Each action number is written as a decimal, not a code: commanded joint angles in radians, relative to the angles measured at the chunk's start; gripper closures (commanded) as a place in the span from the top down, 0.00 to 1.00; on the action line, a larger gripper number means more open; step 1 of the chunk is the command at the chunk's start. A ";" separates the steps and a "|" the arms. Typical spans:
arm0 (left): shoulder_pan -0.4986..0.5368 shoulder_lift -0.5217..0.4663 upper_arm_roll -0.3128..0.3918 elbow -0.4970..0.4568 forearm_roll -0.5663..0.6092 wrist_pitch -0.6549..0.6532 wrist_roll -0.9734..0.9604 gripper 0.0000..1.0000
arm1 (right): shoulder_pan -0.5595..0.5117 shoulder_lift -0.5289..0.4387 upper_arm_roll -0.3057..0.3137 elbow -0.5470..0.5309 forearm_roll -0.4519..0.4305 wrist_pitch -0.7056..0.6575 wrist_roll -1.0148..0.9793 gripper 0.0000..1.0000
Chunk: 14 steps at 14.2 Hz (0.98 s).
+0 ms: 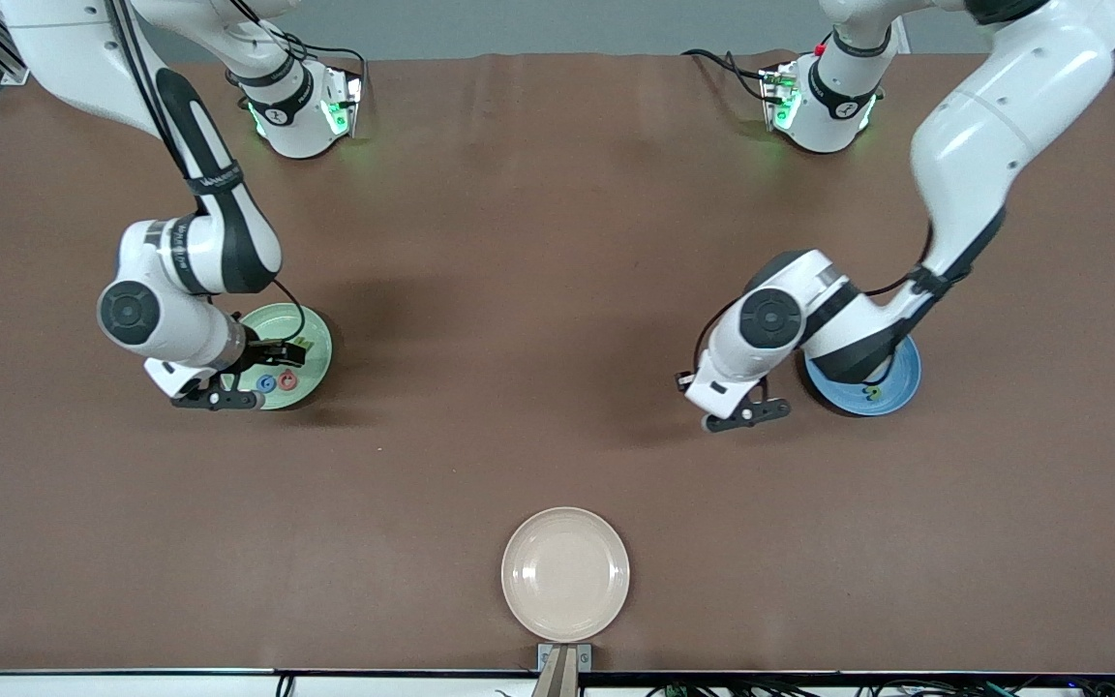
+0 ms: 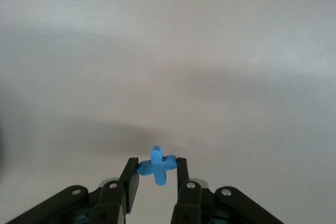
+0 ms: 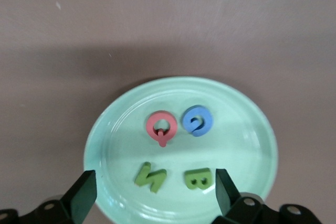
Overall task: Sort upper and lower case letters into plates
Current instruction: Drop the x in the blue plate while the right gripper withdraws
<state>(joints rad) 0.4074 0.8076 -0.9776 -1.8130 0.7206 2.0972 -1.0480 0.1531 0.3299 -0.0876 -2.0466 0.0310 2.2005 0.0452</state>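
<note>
My right gripper (image 3: 155, 190) hangs open just above the pale green plate (image 3: 236, 129), nothing between its fingers. On that plate lie a pink-red Q (image 3: 161, 125), a blue G (image 3: 197, 120), a green N (image 3: 150, 177) and a green B (image 3: 198, 178). The front view shows the same gripper (image 1: 279, 350) over this plate (image 1: 317, 366) at the right arm's end. My left gripper (image 2: 156, 174) is shut on a small blue x (image 2: 157, 165), held over bare table beside the bright blue plate (image 1: 896, 392). A small green letter (image 1: 873, 392) lies on the blue plate; the left arm hides part of it.
A cream-beige plate (image 1: 565, 574) with nothing on it sits near the table's front edge, midway between the arms. The brown table top (image 1: 538, 290) stretches between the two coloured plates. Both arm bases stand along the edge farthest from the front camera.
</note>
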 commanded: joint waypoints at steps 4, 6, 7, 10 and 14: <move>0.465 -0.036 -0.275 -0.250 0.124 -0.105 0.206 0.19 | -0.109 -0.034 0.000 0.323 -0.020 -0.387 -0.139 1.00; 0.597 -0.035 -0.312 -0.327 0.184 -0.105 0.287 0.19 | -0.113 -0.038 0.002 0.440 -0.058 -0.516 -0.133 1.00; 0.652 -0.031 -0.320 -0.357 0.207 -0.105 0.334 0.19 | -0.115 -0.038 0.002 0.489 -0.060 -0.566 -0.133 1.00; 0.732 -0.012 -0.316 -0.410 0.313 -0.089 0.378 0.19 | -0.119 -0.038 0.002 0.610 -0.062 -0.691 -0.126 1.00; 0.749 -0.004 -0.283 -0.431 0.342 -0.080 0.405 0.19 | -0.119 -0.038 -0.017 0.689 -0.060 -0.760 -0.126 1.00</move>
<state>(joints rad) 1.1542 0.8063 -1.2677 -2.2285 1.0396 2.0012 -0.6543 0.0447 0.2877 -0.1015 -1.3930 -0.0171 1.4667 -0.0877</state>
